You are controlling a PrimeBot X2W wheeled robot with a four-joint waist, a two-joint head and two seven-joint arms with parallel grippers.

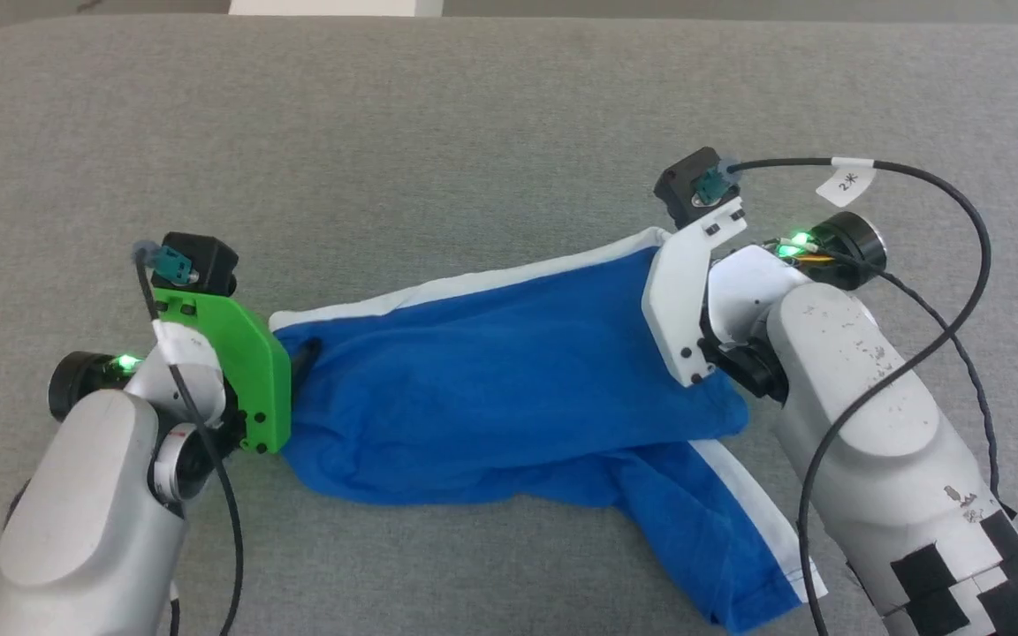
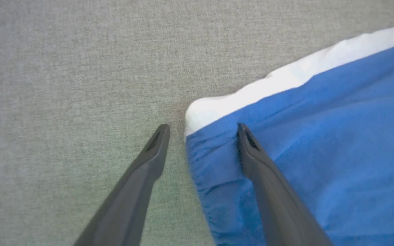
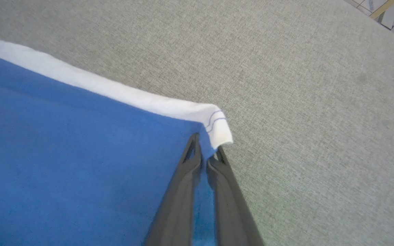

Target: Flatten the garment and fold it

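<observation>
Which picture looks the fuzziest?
Left wrist view: fuzziest, the shorts and fingers look soft. Right wrist view: sharper, the hem stitches show. Head view: clear, even light, little green lamps glowing.

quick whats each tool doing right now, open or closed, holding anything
Left tool: open, astride the edge of the shorts, gripping nothing.
Right tool: closed on a corner of the shorts.

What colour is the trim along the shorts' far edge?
White trim on blue shorts; clearest in the right wrist view.
</observation>
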